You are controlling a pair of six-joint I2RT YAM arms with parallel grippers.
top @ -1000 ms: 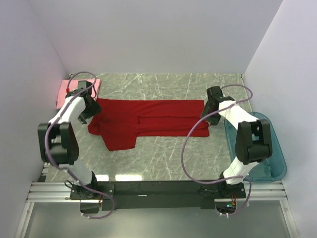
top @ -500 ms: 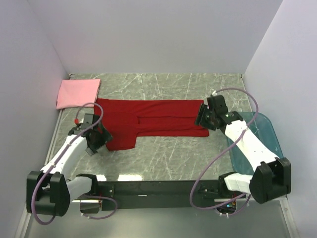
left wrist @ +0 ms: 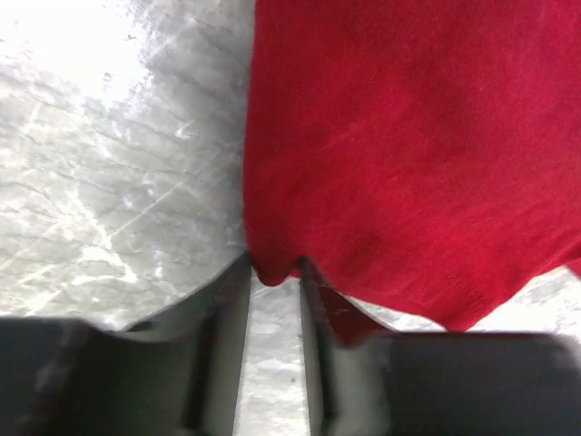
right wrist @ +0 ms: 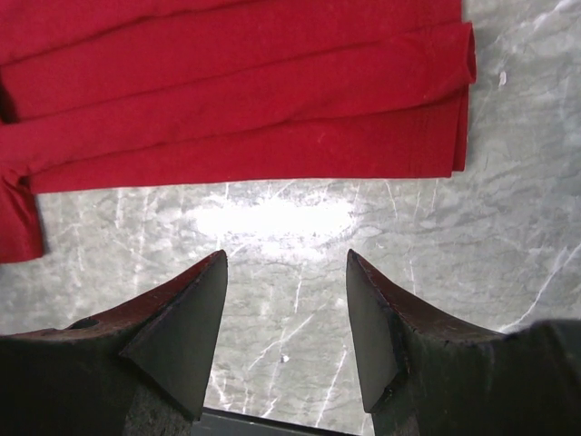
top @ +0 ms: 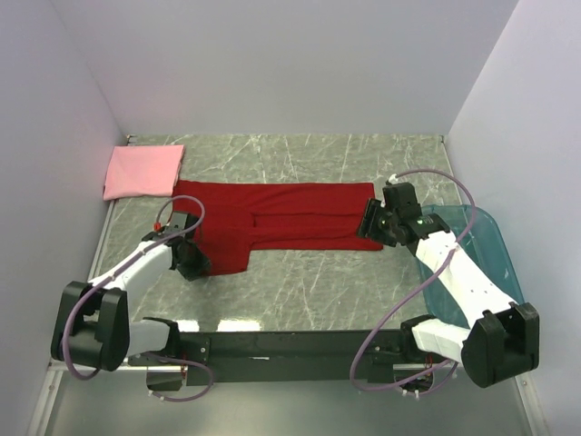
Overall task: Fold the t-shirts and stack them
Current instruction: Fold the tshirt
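Note:
The deep red t-shirt [top: 290, 213] lies flat across the marble table, folded lengthwise into a long band, with one sleeve part hanging toward the near left. The light pink t-shirt [top: 143, 171] sits folded at the far left corner. My left gripper [top: 195, 263] is at the near left edge of the red shirt; in the left wrist view the jaws [left wrist: 272, 271] stand narrow, pinching a small corner of red cloth [left wrist: 408, 154]. My right gripper [top: 374, 222] hovers open over bare marble just short of the shirt's right end [right wrist: 245, 100], with nothing between its fingers [right wrist: 186, 318].
A translucent teal-blue bin [top: 495, 272] stands at the right edge of the table beside the right arm. White walls close in the left, back and right sides. Bare marble [top: 309, 282] runs between the red shirt and the arm bases.
My left arm swung from the shirt's far left end down to its near left edge, and the jaws closed onto the cloth corner. My right arm drew back; its gripper stayed by the shirt's right end.

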